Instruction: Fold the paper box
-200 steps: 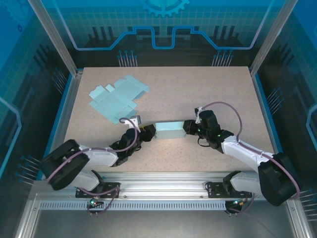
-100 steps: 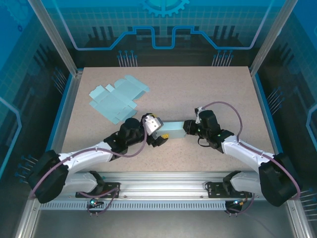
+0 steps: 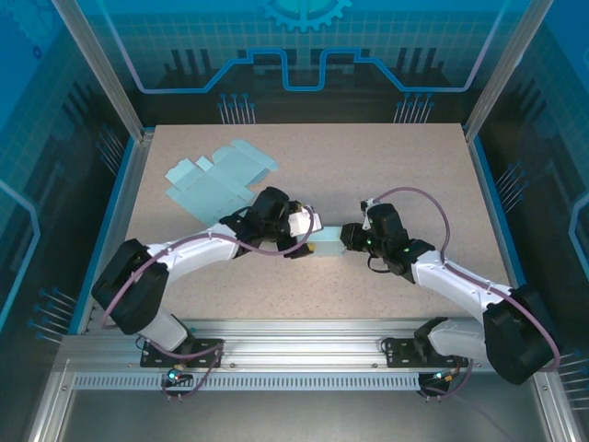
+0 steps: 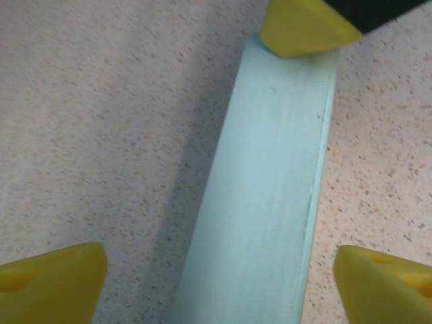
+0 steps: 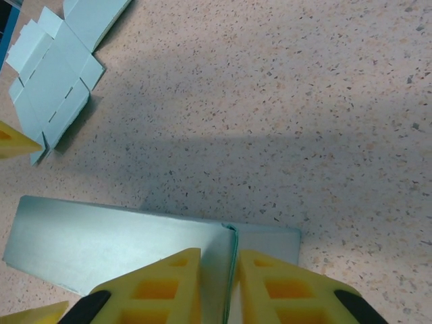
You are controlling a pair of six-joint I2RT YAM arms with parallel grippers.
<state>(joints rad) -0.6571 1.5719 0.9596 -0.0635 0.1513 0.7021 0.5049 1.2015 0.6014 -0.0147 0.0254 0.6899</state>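
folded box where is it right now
In the top view the folded box lies mid-table, its left part under the open left gripper, its right end pinched by the right gripper.

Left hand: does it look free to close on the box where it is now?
Probably yes. The left hand is open, with a finger on each side of the box. The right hand pinches the box's far end, clear of the left hand's closing path.
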